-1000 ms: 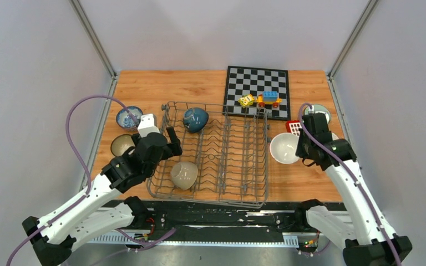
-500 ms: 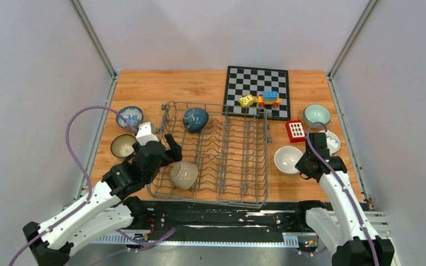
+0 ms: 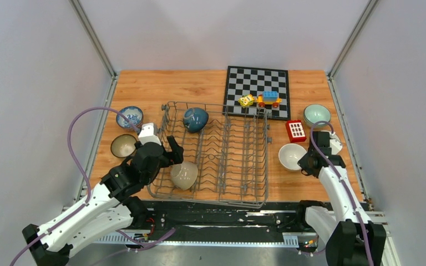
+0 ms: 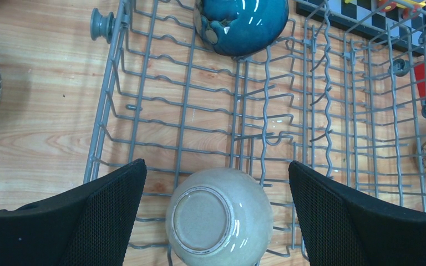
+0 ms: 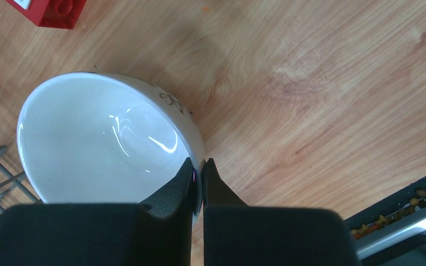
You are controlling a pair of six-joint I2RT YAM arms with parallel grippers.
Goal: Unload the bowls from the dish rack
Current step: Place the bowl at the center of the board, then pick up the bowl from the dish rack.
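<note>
The grey wire dish rack (image 3: 208,200) stands mid-table. Inside it, a teal bowl (image 3: 195,118) sits at the far left and a beige bowl (image 3: 184,174) lies upside down at the near left. My left gripper (image 3: 170,157) hangs open over the beige bowl (image 4: 219,219), one finger on either side of it and touching nothing. Right of the rack, my right gripper (image 3: 306,160) is shut on the rim of a white bowl (image 3: 292,156), one finger inside the wall and one outside (image 5: 199,164). That bowl (image 5: 100,138) is low over the wood.
A blue-and-white bowl (image 3: 129,117) and a brown bowl (image 3: 123,145) sit left of the rack. At the right are a pale green bowl (image 3: 317,115) and a red block (image 3: 295,130). A chessboard (image 3: 257,86) with toy blocks (image 3: 262,100) lies behind.
My right gripper has carried the white bowl toward the near right and lower. The left gripper has shifted slightly nearer over the beige bowl, still open.
</note>
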